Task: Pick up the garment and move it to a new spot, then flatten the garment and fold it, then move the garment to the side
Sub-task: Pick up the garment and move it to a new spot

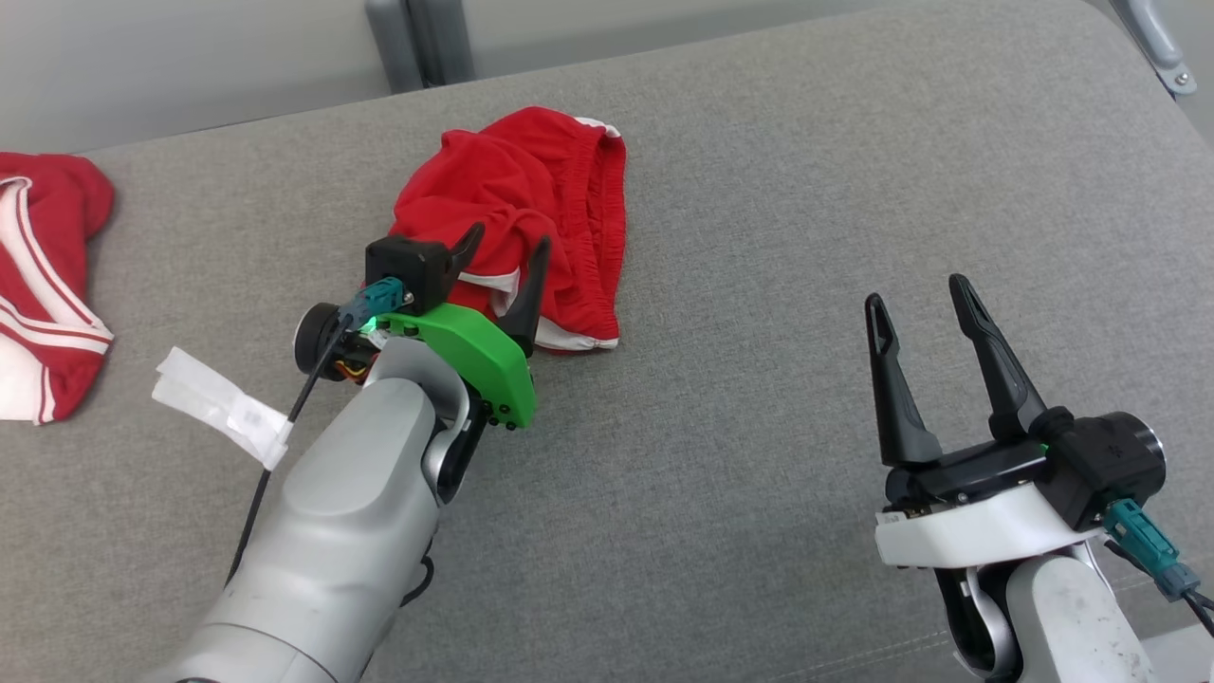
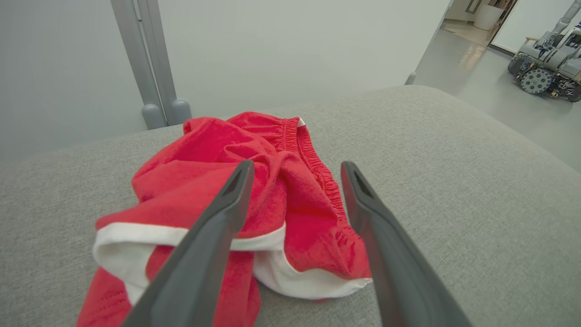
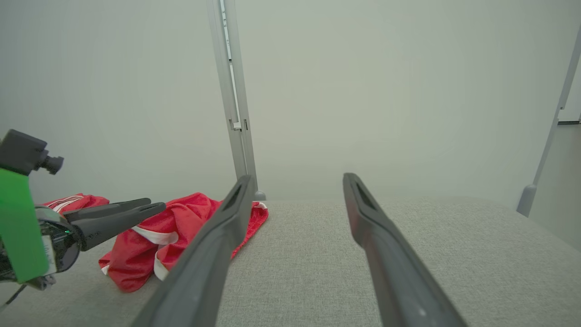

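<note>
The garment (image 1: 531, 180) is a crumpled pair of red shorts with white trim and an elastic waistband, lying in a heap on the grey padded surface (image 1: 759, 237). My left gripper (image 1: 507, 239) hovers at the heap's near edge, open, its two dark fingers spread over the white hem. From the left wrist, the garment (image 2: 190, 177) lies below and between the spread fingers of the left gripper (image 2: 297, 165), nothing pinched. My right gripper (image 1: 915, 292) stands open and empty at the lower right, well clear of the cloth. The right wrist view has the right gripper (image 3: 298, 178), garment (image 3: 181, 218) and left gripper (image 3: 154, 204).
A second red garment with white stripes (image 1: 38, 275) lies at the left edge. A white tag (image 1: 223, 403) hangs on my left arm's cable. Grey posts (image 1: 417, 43) stand behind the surface. Another robot (image 2: 544, 68) is parked across the room, beyond the surface's rounded right edge.
</note>
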You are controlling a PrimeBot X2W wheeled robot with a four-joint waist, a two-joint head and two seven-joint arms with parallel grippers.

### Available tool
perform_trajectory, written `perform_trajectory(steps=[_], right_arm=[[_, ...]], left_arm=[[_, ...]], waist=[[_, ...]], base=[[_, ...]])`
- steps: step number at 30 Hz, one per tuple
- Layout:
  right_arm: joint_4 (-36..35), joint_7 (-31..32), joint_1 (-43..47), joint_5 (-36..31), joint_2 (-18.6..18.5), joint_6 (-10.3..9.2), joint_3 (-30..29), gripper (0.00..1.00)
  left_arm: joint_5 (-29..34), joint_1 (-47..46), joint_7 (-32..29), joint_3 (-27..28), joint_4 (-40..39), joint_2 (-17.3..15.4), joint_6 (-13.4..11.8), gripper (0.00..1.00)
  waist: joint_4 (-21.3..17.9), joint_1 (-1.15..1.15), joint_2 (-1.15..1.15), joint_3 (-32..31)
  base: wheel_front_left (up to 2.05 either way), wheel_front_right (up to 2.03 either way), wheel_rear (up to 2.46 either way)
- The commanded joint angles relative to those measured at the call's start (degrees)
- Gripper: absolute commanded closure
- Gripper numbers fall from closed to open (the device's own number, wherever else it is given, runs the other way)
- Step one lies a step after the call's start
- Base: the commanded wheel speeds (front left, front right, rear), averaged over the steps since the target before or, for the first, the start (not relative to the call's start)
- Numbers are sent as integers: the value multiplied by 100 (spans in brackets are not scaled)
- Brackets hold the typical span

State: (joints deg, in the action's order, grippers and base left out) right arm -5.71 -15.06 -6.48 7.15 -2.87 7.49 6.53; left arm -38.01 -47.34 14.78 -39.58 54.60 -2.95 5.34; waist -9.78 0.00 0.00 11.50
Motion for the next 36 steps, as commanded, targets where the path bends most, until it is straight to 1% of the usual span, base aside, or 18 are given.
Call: perform_trajectory(steps=[1, 3, 4, 9, 14, 17, 20, 25, 30, 36], right_arm=[[24, -18, 85, -44, -2, 0, -26, 0], [38, -18, 142, -87, -2, 0, -56, 0], [56, -18, 183, -132, -3, 0, -96, 0], [109, -18, 289, -255, -4, 0, -210, 0], [160, -18, 322, -280, -3, 0, -288, 0], [225, -18, 339, -209, -3, 0, -302, 0], [302, -18, 376, -148, -3, 0, -302, 0], [495, -18, 438, -25, -3, 0, -341, 0], [692, -18, 504, 48, -3, 0, -338, 0], [820, -18, 528, 73, -3, 0, -311, 0]], left_arm=[[102, 155, 47, 49, -170, -3, -36, 0], [185, 337, 44, 182, -533, -21, -113, 0], [313, 621, 34, 344, -915, -96, -208, 0], [620, 1430, 36, 801, -1860, -224, -403, 0], [899, 2286, 37, 1358, -2673, -288, -611, 0], [1084, 2816, 36, 1723, -3166, -264, -698, 0], [1277, 3285, 36, 2063, -3604, -219, -732, 0], [1629, 3985, 37, 2488, -4210, -114, -654, 0], [1815, 4375, 37, 2775, -4465, -45, -583, 0], [1899, 4534, 37, 2995, -4542, -4, -517, 0]], waist=[[169, 0, 0, -212], [235, 0, 0, -314], [302, 0, 0, -411], [490, 0, 0, -615], [616, 0, 0, -705], [655, 0, 0, -726], [671, 0, 0, -733], [693, 0, 0, -747], [711, 0, 0, -758], [723, 0, 0, -752]], base=[[0, 0, 0], [0, 0, 0], [0, 0, 0], [0, 0, 0], [0, 0, 0], [0, 0, 0], [0, 0, 0], [0, 0, 0], [0, 0, 0], [0, 0, 0]])
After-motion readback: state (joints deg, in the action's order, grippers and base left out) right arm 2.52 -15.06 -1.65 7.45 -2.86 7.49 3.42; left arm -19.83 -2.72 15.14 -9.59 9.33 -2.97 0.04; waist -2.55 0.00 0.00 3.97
